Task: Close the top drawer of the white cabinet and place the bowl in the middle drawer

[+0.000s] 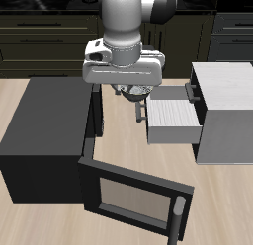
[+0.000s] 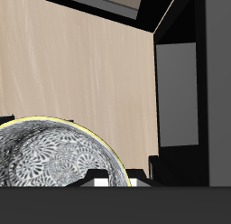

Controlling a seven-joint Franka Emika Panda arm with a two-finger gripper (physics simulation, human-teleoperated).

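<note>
Nearest the table's front edge in the exterior view, the glass door (image 1: 133, 198) of the black box (image 1: 44, 130) hangs swung wide open, its pane pointing toward the camera and its dark frame reaching out over the wooden table (image 1: 119, 145). Behind the door, the black box itself sits as a dark block with its opening facing the middle of the table. Across from it stands the white cabinet (image 1: 232, 116), with one drawer (image 1: 176, 121) pulled well out toward the black box, its light, ribbed inner floor showing; from this angle I cannot tell for certain which level of the stack it belongs to, and the short dark bar handle of the top drawer (image 1: 196, 91) shows just above and behind it. Between the two boxes the gripper (image 1: 135, 103) hangs over the table, just beside the front of the pulled-out drawer, with the arm's white and grey body rising behind it toward the back of the table. The wrist view shows the bowl (image 2: 54, 155) filling the space right under the claw, its speckled inside and pale rim plain to see, a finger (image 2: 97, 182) lying against its rim, so the claw appears to be pinching the bowl at its edge. Beyond the bowl in that view lie bare wood and the black box's open interior.
</note>
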